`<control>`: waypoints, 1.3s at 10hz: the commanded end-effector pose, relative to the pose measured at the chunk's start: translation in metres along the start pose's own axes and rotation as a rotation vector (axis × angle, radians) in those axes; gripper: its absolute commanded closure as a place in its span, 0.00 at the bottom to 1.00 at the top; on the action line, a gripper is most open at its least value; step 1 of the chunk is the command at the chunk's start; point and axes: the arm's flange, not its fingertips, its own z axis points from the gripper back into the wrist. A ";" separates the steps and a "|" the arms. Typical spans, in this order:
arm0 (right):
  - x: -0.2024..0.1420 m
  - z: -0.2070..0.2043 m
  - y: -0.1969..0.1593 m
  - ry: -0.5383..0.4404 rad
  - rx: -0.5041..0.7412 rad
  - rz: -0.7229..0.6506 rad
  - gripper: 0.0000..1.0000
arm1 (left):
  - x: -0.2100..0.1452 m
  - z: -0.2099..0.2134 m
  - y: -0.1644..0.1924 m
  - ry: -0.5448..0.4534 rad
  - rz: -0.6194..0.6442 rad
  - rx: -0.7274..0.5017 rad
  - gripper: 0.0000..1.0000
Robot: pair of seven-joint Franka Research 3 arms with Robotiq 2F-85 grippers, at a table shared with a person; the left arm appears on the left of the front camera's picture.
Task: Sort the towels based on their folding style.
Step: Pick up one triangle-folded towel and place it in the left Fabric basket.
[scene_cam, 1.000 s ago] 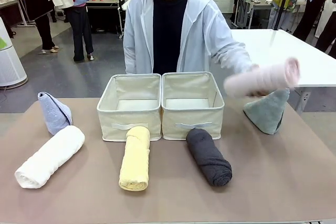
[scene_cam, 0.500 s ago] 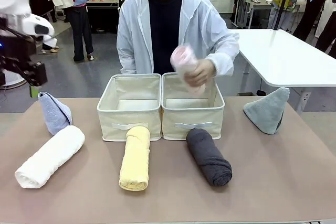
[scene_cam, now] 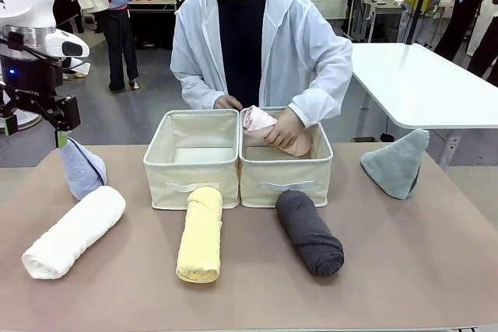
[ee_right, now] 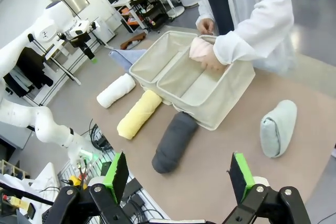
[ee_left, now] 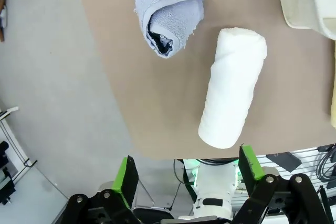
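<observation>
Person's hand (scene_cam: 284,128) is holding the pink roll (scene_cam: 257,120) inside the bin (scene_cam: 284,175) right of ctr. White roll (scene_cam: 74,232), yellow roll (scene_cam: 201,235) & charcoal roll (scene_cam: 310,232) are lying across the lower desk (scene_cam: 405,270), w/ blue cone (scene_cam: 80,167) at left and grey-green cone (scene_cam: 397,162) at right. Left claw (scene_cam: 33,134) is hovering spread at upper left, near the blue cone; right claw (ee_right: 177,176) is standing spread too, both empty.
</observation>
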 end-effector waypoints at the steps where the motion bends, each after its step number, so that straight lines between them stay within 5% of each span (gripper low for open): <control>1: 0.000 -0.001 -0.002 -0.019 0.017 0.015 0.00 | -0.004 -0.001 0.003 0.000 -0.009 0.020 0.00; 5: 0.000 -0.001 -0.002 -0.019 0.017 0.015 0.00 | 0.040 -0.033 0.019 -0.011 0.181 -0.205 0.00; 13: 0.000 -0.001 -0.002 -0.019 0.017 0.015 0.00 | 0.084 -0.085 0.016 -0.057 0.436 -0.158 0.00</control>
